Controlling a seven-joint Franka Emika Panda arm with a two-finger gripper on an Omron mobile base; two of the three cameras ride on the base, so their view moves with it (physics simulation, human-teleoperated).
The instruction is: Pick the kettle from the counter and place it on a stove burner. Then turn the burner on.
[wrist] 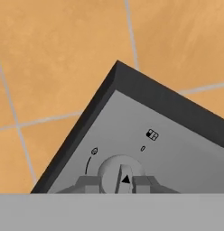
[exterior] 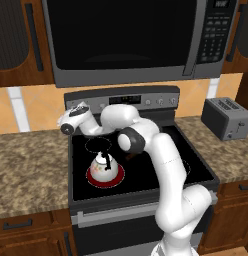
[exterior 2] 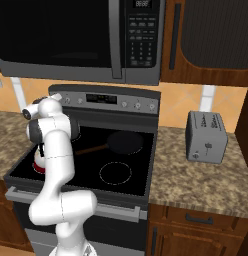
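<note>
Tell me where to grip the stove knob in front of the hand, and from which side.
Grip the knob across its raised centre ridge, one finger on each flat side, coming straight at the control panel face-on. The ridge stands proud of the round base, so it gives flat faces to turn. The gripper looks lined up so already.

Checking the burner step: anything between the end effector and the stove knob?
Nothing visible. In the hand view the end effector sits right at the knob, a fingertip on either side of its ridge. The kettle already stands on a glowing red burner.
</note>
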